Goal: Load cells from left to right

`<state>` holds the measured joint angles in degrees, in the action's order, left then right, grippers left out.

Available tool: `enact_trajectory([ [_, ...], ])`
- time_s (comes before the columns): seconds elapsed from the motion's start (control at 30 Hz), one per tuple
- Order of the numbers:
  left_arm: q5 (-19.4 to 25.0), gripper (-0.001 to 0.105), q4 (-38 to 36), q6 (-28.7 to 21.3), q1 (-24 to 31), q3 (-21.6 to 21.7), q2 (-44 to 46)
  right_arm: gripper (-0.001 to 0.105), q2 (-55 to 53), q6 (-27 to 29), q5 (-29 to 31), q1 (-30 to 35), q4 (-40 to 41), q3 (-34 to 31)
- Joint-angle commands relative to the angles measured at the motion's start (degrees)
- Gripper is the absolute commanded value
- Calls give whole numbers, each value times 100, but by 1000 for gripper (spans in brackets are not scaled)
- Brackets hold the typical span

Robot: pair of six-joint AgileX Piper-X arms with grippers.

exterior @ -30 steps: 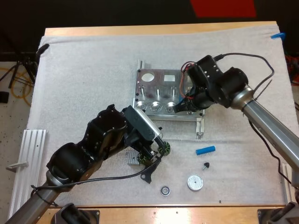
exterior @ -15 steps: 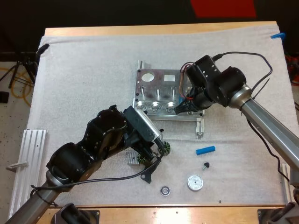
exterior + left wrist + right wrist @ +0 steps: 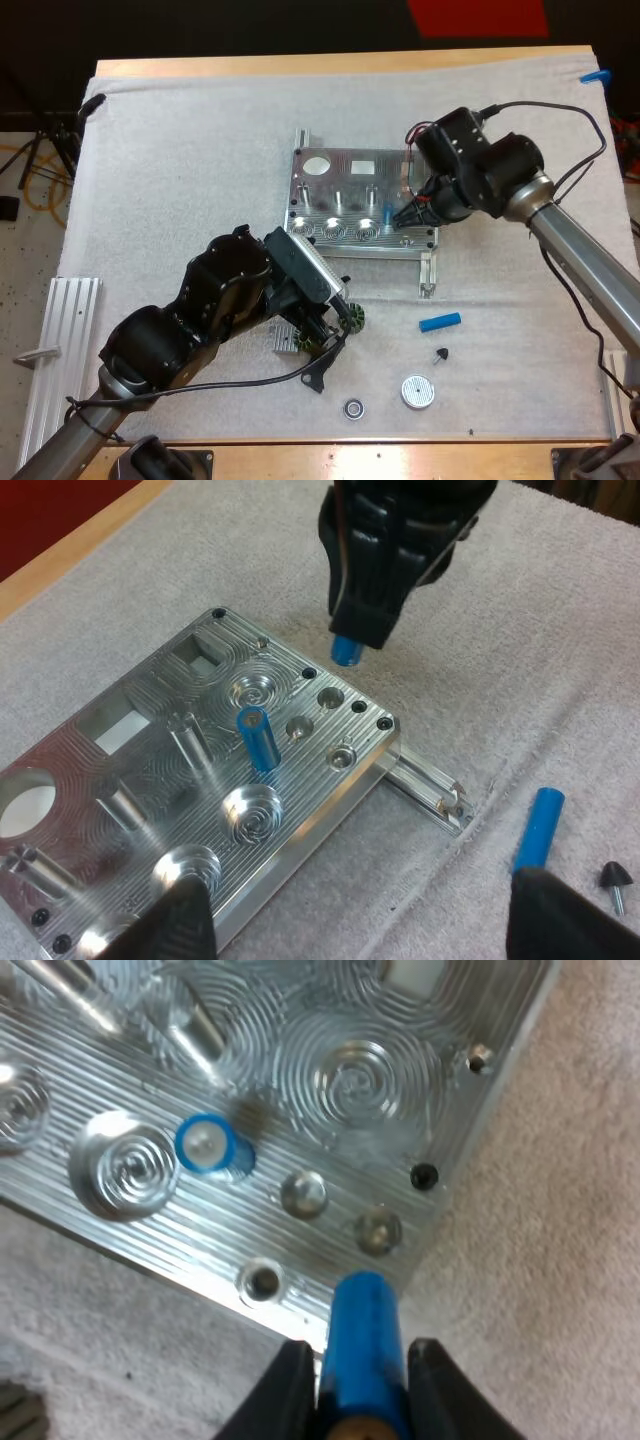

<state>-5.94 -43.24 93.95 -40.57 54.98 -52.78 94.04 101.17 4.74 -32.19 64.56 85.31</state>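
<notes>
Gripping: the right gripper (image 3: 358, 1360) is clamped from both sides on a blue cylinder (image 3: 362, 1310), held upright.
Held cylinder's place: at the 4 o'clock corner of the metal plate (image 3: 330, 180), beside the small holes there. It may sit just over the plate's edge or just past it; the views do not settle this.
Loaded piece: a second cylinder (image 3: 258, 738) stands in the plate, toward 3 o'clock from the plate's middle. It is between a round ringed recess and the small holes.
Spare piece: a third cylinder (image 3: 440, 322) lies flat on the white mat (image 3: 200, 150), at 5 o'clock from the plate and well apart from it.
Left gripper: the left gripper (image 3: 365, 910) hangs at 6 o'clock from the plate. Its fingers (image 3: 185, 925) are spread wide, with nothing between them.
Small parts: a black knob (image 3: 440, 354) sits near the spare cylinder and a white disc (image 3: 418, 391) lies beyond it, both at 5 o'clock. A dark ring (image 3: 353, 408) is at 6 o'clock.
Other items: a finned block (image 3: 283, 340) is just beside the left gripper at 7 o'clock, and a ribbed rail (image 3: 58, 330) is at 8 o'clock, at the mat's edge.
</notes>
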Motion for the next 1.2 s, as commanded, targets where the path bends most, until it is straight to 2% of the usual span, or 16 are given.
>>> enact_trajectory([
  [0.0, -31, 60, 32, -7, -2, 17, -4, 0, -32, 65, -164, 3, -155, 71],
  [0.57, -31, 60, 32, 5, -2, 17, -4, 0, 691, 106, -235, 3, -684, 71],
  [1.17, -31, 60, 32, 5, -2, 17, -4, 0, 940, 106, -235, 3, -685, 71],
])
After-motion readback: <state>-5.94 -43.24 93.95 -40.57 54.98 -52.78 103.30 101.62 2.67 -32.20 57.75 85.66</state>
